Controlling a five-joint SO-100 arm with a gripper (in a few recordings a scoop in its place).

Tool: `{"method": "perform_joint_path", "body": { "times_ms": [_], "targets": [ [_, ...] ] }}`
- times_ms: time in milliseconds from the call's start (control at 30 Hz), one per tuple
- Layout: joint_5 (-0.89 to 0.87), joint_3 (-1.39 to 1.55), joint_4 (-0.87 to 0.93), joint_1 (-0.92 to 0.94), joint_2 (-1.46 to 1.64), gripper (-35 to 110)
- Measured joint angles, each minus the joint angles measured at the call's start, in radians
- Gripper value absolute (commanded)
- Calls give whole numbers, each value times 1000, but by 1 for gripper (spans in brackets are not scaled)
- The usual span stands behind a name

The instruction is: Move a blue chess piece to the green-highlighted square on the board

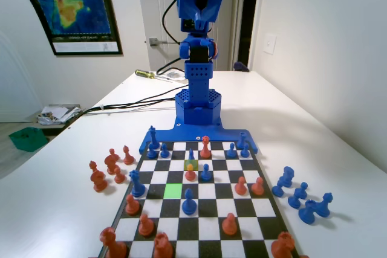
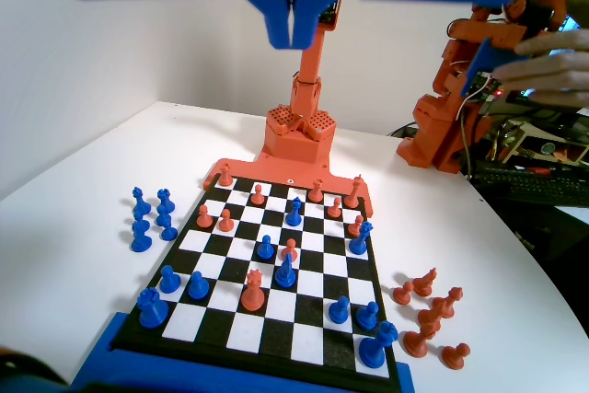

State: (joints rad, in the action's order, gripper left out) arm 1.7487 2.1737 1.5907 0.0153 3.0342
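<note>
End effector (image 2: 292,29) raised high over the board (image 2: 213,319), jaws pressed together, empty. Green-highlighted square (image 1: 173,190) lies far below it in the fixed view; the blue chess piece (image 1: 188,203) stands one square right of green, nearer the camera. Map poster (image 1: 66,4) caption too small to read. Desk (image 1: 72,209) white.

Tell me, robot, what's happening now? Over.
Fingers shut, empty, high above the board. Green square bare. Blue pawn stands one square to its right in the fixed view. Nothing blocking.
</note>
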Motion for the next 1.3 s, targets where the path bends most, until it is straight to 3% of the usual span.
{"method": "perform_joint_path", "body": {
  "times_ms": [867, 1300],
  "targets": [
    [21, 0, 0, 0, 12, 1],
    [41, -89, -86, 35, -311, 1]
  ]
}}
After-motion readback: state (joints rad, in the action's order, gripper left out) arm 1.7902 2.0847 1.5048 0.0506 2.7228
